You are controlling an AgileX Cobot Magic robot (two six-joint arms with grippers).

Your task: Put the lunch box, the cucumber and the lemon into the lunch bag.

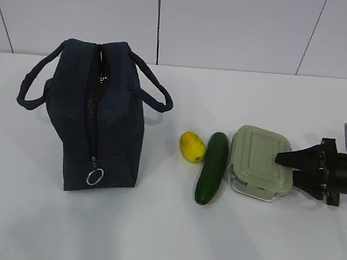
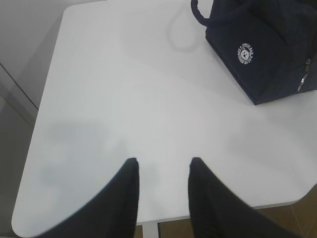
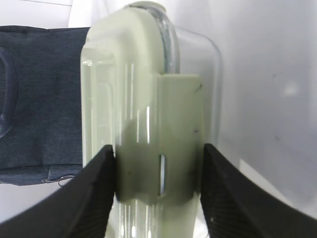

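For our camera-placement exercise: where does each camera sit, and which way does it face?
Exterior: slanting down at the lunch bag, lemon, cucumber and lunch box; right gripper shows.
Left wrist: above bare table; black fingers apart.
Right wrist: close on the lunch box, fingers on its latch.
All three show the lunch bag.

I see a white counter point(image 1: 152, 237) carrying four things in a row: the upright navy lunch bag point(image 1: 98, 117) at left, then the lemon point(image 1: 192, 147), the cucumber point(image 1: 212, 167) just beside it, and the lunch box point(image 1: 257, 163).
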